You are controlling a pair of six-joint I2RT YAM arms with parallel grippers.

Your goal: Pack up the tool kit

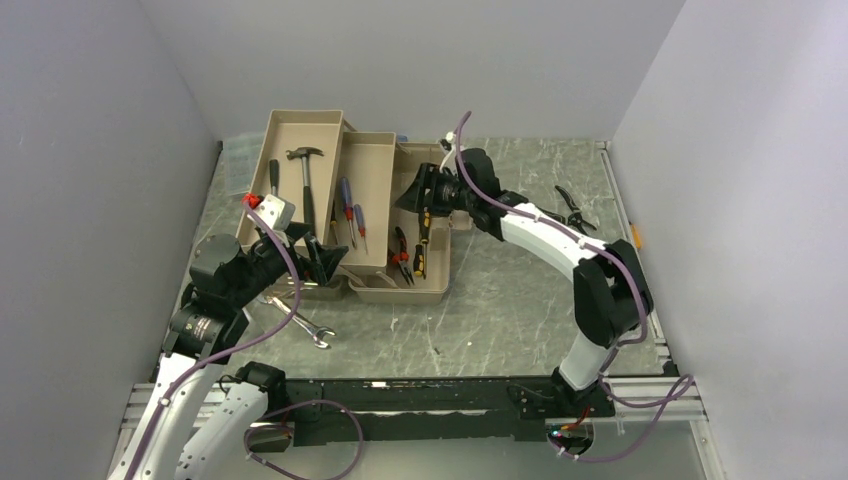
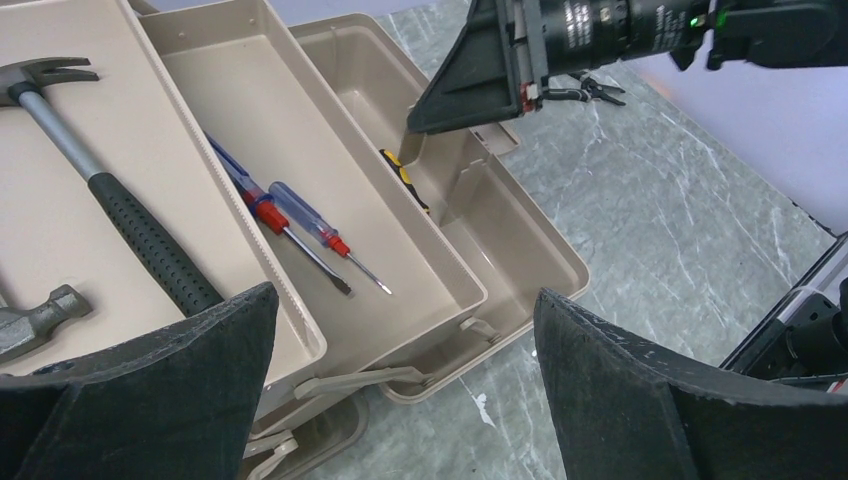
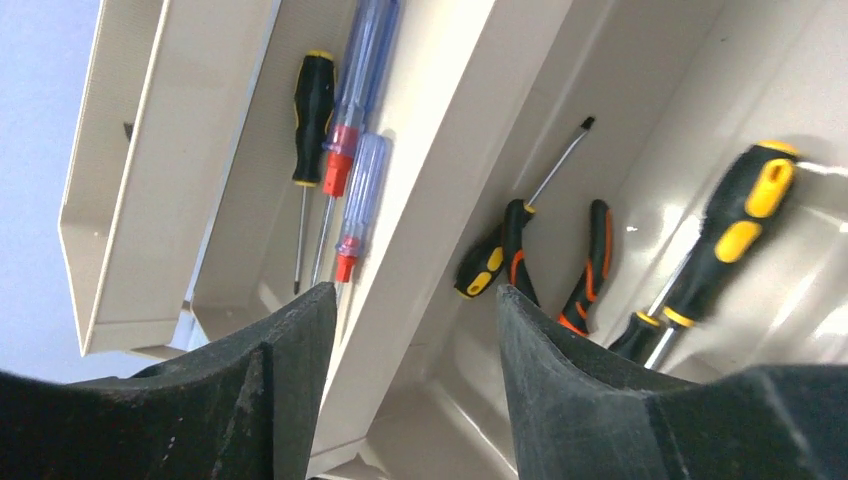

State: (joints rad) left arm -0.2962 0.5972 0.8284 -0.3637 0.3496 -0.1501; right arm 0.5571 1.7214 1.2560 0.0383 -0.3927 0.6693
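Tan-brown plastic toolbox (image 1: 372, 165) sat fanned open at the grey counter's (image 1: 500, 310) far left, trays exposed for loading. Right end effector (image 3: 415, 300) hovered spread above its base compartment; left end effector (image 2: 405, 330), spread and empty, hung near a steel wrench (image 1: 300, 325).

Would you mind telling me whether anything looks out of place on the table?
Two tools lie outside the open toolbox: a steel wrench on the table in front of it, and pliers to its right. Nothing looks damaged.
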